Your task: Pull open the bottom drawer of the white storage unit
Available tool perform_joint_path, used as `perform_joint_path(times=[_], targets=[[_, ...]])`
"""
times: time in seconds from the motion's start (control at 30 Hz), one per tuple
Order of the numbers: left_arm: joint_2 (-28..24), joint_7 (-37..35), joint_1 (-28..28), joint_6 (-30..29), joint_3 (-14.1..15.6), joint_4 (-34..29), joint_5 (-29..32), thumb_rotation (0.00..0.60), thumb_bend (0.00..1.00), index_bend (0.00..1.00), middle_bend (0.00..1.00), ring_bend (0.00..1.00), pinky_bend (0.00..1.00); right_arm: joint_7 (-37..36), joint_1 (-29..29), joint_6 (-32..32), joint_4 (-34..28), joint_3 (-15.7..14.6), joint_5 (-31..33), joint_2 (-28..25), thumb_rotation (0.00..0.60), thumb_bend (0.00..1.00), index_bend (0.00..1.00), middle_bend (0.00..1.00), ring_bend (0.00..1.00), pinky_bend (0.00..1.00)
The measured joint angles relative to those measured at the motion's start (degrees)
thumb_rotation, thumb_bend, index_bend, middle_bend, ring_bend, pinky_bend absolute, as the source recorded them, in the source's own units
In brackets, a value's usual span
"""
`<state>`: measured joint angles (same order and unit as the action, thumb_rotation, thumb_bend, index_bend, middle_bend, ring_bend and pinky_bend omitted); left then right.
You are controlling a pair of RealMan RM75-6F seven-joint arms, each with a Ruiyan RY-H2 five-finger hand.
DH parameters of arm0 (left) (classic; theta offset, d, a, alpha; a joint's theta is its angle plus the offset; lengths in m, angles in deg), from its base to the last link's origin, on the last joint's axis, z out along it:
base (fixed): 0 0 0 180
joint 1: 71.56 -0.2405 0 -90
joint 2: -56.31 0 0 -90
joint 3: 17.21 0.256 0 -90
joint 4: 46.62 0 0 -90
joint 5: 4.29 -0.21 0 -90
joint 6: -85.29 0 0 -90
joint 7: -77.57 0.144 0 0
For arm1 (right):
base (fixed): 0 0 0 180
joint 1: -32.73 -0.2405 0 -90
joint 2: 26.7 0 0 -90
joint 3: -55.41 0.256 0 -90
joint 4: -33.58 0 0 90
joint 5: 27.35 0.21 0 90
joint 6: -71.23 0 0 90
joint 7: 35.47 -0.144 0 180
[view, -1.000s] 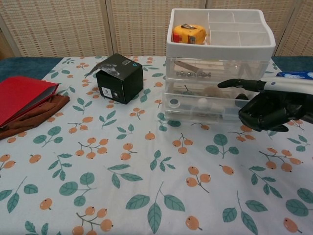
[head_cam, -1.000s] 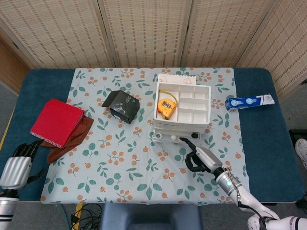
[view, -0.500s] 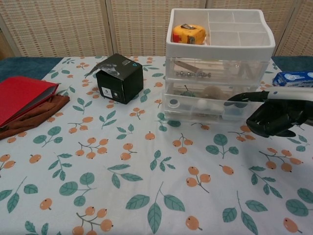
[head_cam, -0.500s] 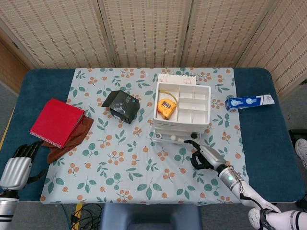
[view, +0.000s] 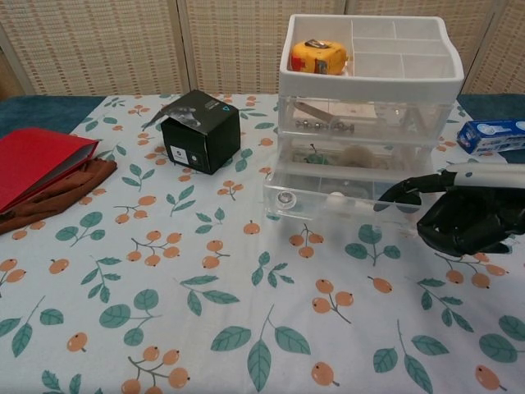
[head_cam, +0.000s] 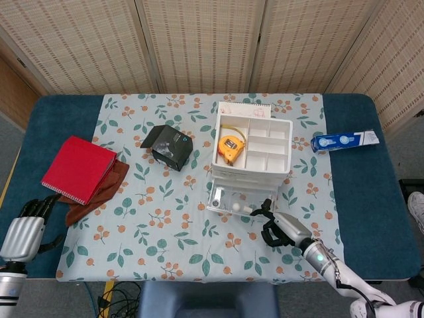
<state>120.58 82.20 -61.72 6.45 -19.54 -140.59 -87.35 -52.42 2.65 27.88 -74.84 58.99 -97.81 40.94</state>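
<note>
Bottom drawer [view: 328,199] of white storage unit [head_cam: 252,154], at table centre, already sticks out partway. Right hand [view: 467,215] hooks one finger on its front, rest curled. Left hand [head_cam: 23,228] idle, far away.

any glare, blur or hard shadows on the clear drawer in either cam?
Head view: even, soft light, with only a faint shadow beside the storage unit; the bottom drawer is sharp, and its clear walls are hard to separate from the cloth. Chest view: the drawer front shows pale reflections but no strong glare; the right hand is dark with little detail, though not motion-blurred.
</note>
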Motion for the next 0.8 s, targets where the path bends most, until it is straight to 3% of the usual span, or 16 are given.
perform_joint_path(times=[0.33,0.47,0.57,0.67,0.8], targets=[[-0.13,-0.01,0.30,0.02,-0.25,-0.19,-0.11,0.600,0.22,0.09,0.15,0.18,0.12,-1.46,1.55,-0.56,-2.21,-2.63,-4.46,-1.58,0.600,0.59,0.20,0.76,0.89,0.86],[-0.14,0.05,0.33,0.03,-0.19,-0.23,-0.21,0.600,0.22,0.09,0.15,0.18,0.12,-2.37,2.11,-1.50,-2.28,-3.00,-5.96,-2.36,0.600,0.58,0.09,0.76,0.89,0.86],[-0.11,0.03,0.33,0.02,-0.20,-0.19,-0.19,0.600,0.22,0.09,0.15,0.18,0.12,-2.97,2.43,-2.18,-2.59,-3.21,-7.40,-3.24,0.600,0.52,0.04,0.76,0.89,0.86],[-0.14,-0.02,0.30,-0.05,-0.21,-0.19,-0.15,0.600,0.22,0.09,0.15,0.18,0.12,-3.56,2.44,-2.43,-3.19,-3.39,-8.77,-4.74,0.600,0.39,0.03,0.76,0.89,0.86],[-0.34,-0.15,0.24,-0.20,-0.19,-0.30,-0.25,0.600,0.22,0.09,0.15,0.18,0.12,-4.87,1.14,-1.04,-4.40,-3.00,-9.92,-7.59,0.600,0.30,0.03,0.77,0.89,0.88]])
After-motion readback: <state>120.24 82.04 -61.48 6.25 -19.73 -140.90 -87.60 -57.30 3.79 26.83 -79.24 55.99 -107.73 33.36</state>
